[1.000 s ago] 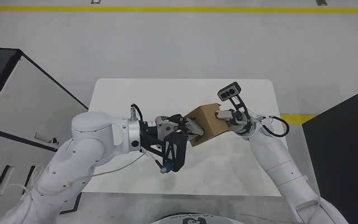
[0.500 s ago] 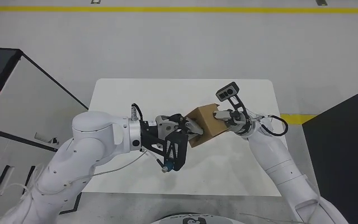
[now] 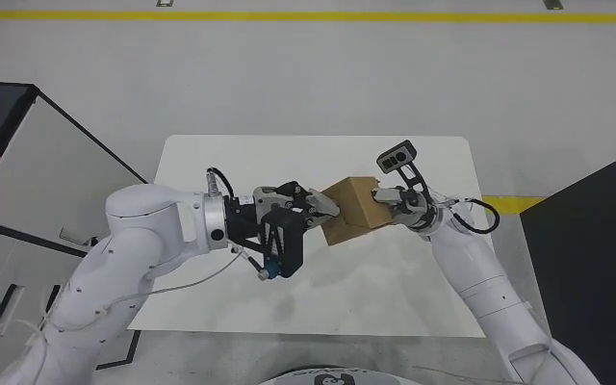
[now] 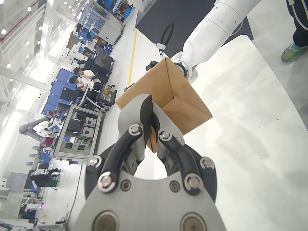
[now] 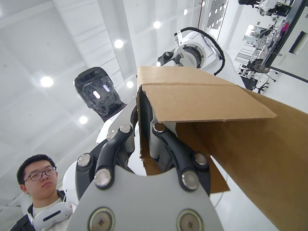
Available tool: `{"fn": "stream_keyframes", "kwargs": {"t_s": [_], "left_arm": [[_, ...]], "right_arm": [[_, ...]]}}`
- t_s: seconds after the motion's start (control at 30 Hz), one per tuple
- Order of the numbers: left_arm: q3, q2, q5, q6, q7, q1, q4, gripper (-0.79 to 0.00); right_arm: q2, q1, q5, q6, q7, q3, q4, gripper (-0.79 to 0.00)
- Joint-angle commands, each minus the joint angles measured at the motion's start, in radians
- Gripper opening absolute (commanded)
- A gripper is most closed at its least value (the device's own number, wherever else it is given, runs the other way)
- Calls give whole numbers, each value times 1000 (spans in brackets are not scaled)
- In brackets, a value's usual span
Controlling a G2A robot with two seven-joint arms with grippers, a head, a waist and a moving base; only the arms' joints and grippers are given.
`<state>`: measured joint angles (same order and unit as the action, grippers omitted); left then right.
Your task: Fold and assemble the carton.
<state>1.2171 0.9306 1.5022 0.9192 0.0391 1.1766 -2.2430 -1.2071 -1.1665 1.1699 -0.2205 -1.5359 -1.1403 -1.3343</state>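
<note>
The brown carton (image 3: 351, 204) is held up over the middle of the white table (image 3: 414, 289), between my two grippers. My left gripper (image 3: 322, 207) is at its left end. In the left wrist view the left gripper (image 4: 150, 111) is shut, and the carton (image 4: 178, 102) has its closed end just beyond the fingertips. That end's flaps are folded shut along a seam. My right gripper (image 3: 383, 197) is at the carton's right end. In the right wrist view the right gripper (image 5: 144, 121) is shut on a side wall of the carton (image 5: 204, 97), beneath a flap that stands out.
The table has bare room all around the carton, in front and behind. A black frame (image 3: 19, 144) stands off the table's left side and a dark panel (image 3: 577, 250) off its right. A yellow floor line (image 3: 308, 15) runs beyond the table.
My left arm has moved slightly and turned at the wrist. The carton has hardly moved. The right arm has hardly moved.
</note>
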Motion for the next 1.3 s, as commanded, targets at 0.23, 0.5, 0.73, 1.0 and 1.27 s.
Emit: {"fn": "stream_keyframes", "kwargs": {"t_s": [0.23, 0.5, 0.73, 1.0, 1.27], "left_arm": [[44, -6, -10, 2, -9, 29, -8, -785], [88, -11, -21, -9, -21, 46, -8, -785], [88, -11, -21, -9, -21, 46, -8, -785], [161, -16, -149, -10, -8, 82, 33, -785], [302, -33, -354, 54, 77, 136, 77, -579]], "right_arm": [[1, -5, -8, 0, 0, -9, -4, -785], [3, -9, -9, -4, 0, -21, -14, -785], [3, -9, -9, -4, 0, -21, -14, -785], [16, -17, -160, -95, 42, -75, -63, -785], [37, -15, -430, -167, 104, -135, -174, -785]]}}
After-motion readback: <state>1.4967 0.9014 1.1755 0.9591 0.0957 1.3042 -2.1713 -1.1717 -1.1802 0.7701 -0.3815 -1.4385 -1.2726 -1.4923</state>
